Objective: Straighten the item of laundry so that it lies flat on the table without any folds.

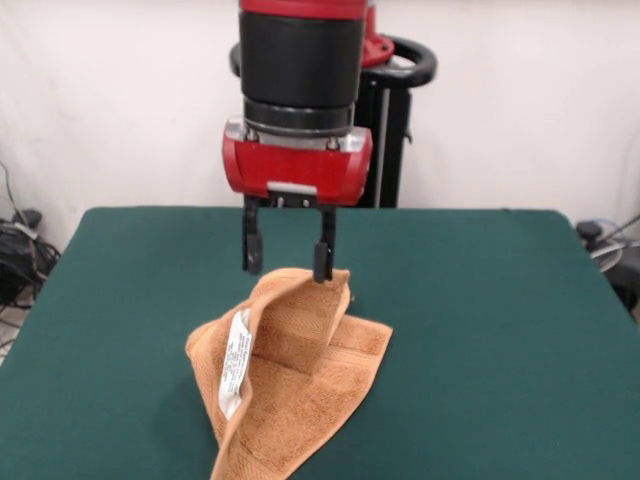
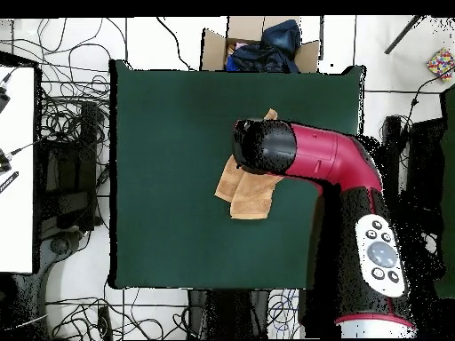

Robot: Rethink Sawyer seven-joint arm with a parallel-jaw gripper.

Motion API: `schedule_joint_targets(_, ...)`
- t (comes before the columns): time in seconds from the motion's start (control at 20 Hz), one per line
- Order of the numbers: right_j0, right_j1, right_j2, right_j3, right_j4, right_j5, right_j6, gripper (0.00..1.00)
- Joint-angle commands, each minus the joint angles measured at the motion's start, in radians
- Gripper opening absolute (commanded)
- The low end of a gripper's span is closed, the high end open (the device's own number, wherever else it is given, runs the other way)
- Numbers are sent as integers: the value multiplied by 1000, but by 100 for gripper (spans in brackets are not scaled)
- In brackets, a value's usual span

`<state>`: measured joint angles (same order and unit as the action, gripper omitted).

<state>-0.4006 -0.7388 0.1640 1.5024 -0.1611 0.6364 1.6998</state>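
The item of laundry (image 1: 300, 375) is an orange-tan towel, bunched and folded near the front middle of the table (image 1: 480, 300). One fold rises to a peak, and a white label (image 1: 236, 365) shows on its left flap. My gripper (image 1: 288, 258) hangs well above that peak, open, with its fingertips clear of the towel. In the overhead view the towel (image 2: 242, 194) pokes out from under the arm's black wrist (image 2: 265, 146), which hides the gripper.
Dark green tabletop (image 2: 178, 133) surrounds the towel on all sides. A cardboard box (image 2: 213, 46) holding dark cloth stands beyond the table's top edge in the overhead view. Cables (image 2: 67, 115) lie on the floor beside the table.
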Motion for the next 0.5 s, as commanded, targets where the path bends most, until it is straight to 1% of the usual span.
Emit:
schedule_joint_targets(0.05, 33, 27, -44, 108, 51, -41, 254, 100)
schedule_joint_targets(0.5, 60, 24, -70, 124, 71, -59, 268, 100)
